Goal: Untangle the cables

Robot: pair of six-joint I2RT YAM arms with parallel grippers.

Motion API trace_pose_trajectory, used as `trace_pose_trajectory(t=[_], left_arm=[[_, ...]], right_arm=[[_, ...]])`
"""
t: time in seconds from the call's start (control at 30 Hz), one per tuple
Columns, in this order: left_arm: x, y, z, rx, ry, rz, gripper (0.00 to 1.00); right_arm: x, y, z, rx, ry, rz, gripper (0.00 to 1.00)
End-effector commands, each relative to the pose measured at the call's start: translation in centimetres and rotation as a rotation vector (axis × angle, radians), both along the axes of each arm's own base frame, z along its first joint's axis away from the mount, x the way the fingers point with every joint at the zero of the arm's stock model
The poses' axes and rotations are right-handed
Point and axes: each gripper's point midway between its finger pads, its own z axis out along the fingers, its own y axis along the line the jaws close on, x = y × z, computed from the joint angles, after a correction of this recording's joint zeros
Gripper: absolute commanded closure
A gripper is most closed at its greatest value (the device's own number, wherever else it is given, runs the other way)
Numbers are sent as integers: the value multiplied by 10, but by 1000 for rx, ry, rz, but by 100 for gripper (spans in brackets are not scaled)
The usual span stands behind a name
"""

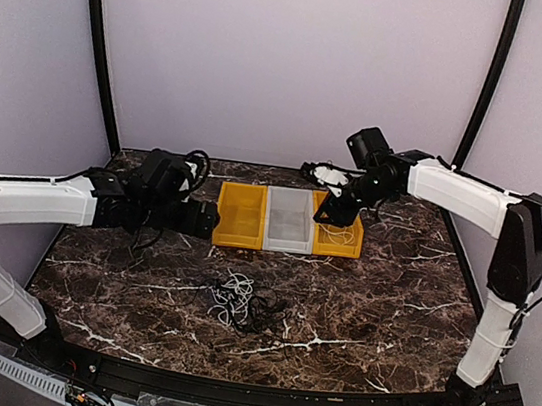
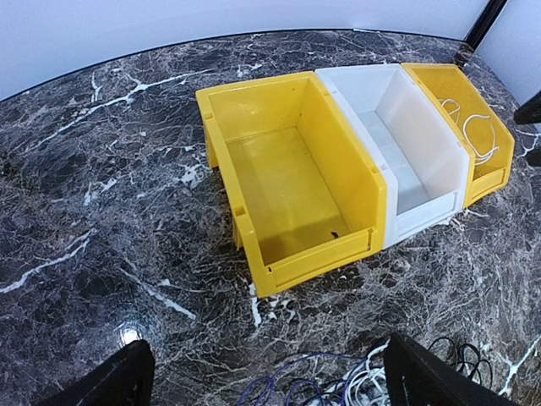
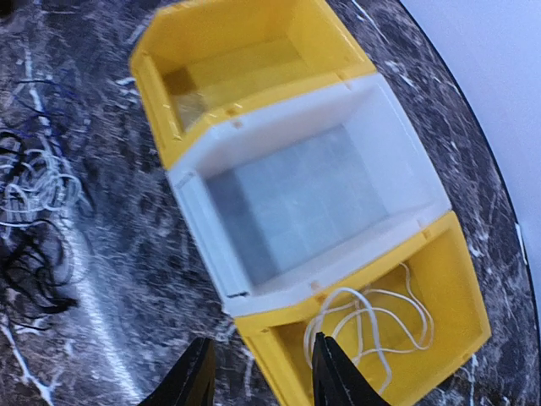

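left pincer [image 2: 270, 376] spread wide, empty. right pincer [image 3: 262, 372] partly spread, pinching nothing, above yellow bin [image 3: 463, 283] holding one white cable [image 3: 369, 321]. tangle of cables [image 1: 242, 302] lies on counter [image 1: 138, 285], apart from that bin.

The worktop [image 2: 101, 169] looks like dark marble veined in white, polished and glossy, catching glare. The yellow bins [image 2: 296, 178] and the white bin [image 3: 199, 228] are smooth moulded plastic with a soft sheen, the white one slightly translucent. The cables [image 1: 242, 302] look thin, smooth and plastic-sheathed
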Motion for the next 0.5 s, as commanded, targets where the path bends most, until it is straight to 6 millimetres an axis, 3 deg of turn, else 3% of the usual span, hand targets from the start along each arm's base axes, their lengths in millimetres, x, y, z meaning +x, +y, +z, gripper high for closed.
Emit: trace_pose_trajectory(t=[0.0,0.13,0.2,0.3,0.47], left_arm=[[-22,10,-17,-53,56,-26,3],[-40,4,-34,-179,119,-52,10],[-44,6,-38,-218,124,-37,11],[-49,14,-47,-240,126,4,13],[-47,16,-50,-301,122,56,14]], right_arm=[[-61,56,28,206,49,230,60],[-117,104,14,274,208,395,67],[-132,122,5,272,246,434,69],[-137,140,-16,256,286,434,74],[-137,154,-42,231,333,418,77]])
